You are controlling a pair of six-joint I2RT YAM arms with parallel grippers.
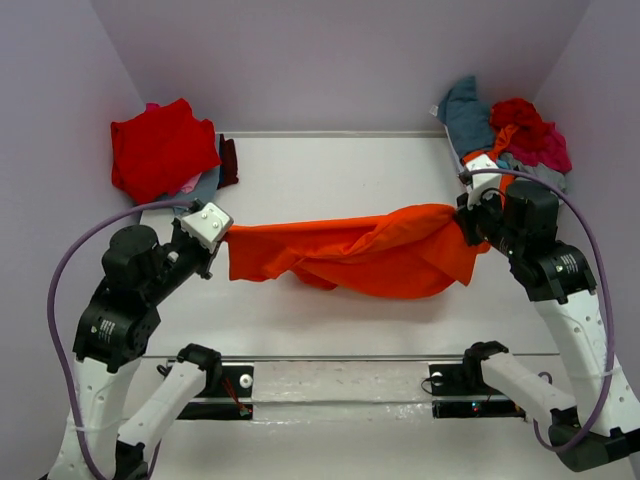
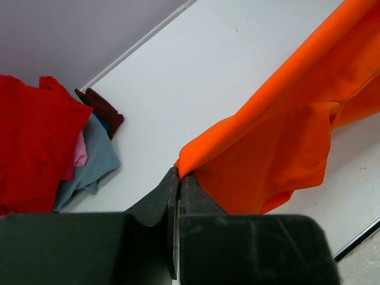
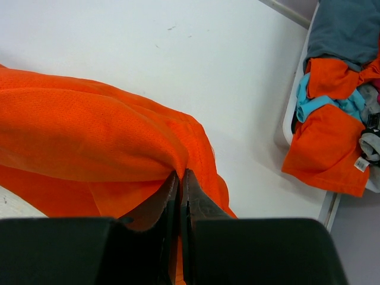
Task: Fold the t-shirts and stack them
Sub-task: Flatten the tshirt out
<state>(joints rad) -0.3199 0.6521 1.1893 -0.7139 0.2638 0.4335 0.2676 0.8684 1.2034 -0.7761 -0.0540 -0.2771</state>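
A bright orange t-shirt (image 1: 370, 255) hangs stretched across the middle of the white table, sagging between both arms. My left gripper (image 1: 226, 238) is shut on its left end; the wrist view shows that gripper (image 2: 178, 173) pinching a corner of the orange t-shirt (image 2: 285, 130). On the other side my right gripper (image 1: 466, 222) is shut on the shirt's right end, and in its wrist view the gripper (image 3: 180, 173) has orange t-shirt (image 3: 83, 136) bunched at its tips. A folded red t-shirt (image 1: 160, 148) tops a stack at the far left corner.
Under the red shirt (image 2: 29, 148) lie pink, grey-blue (image 2: 95, 157) and dark maroon cloth. A pile of unfolded shirts (image 1: 510, 135) fills a white bin (image 3: 291, 113) at the far right, with grey, teal, orange and red cloth. Purple walls stand close on three sides.
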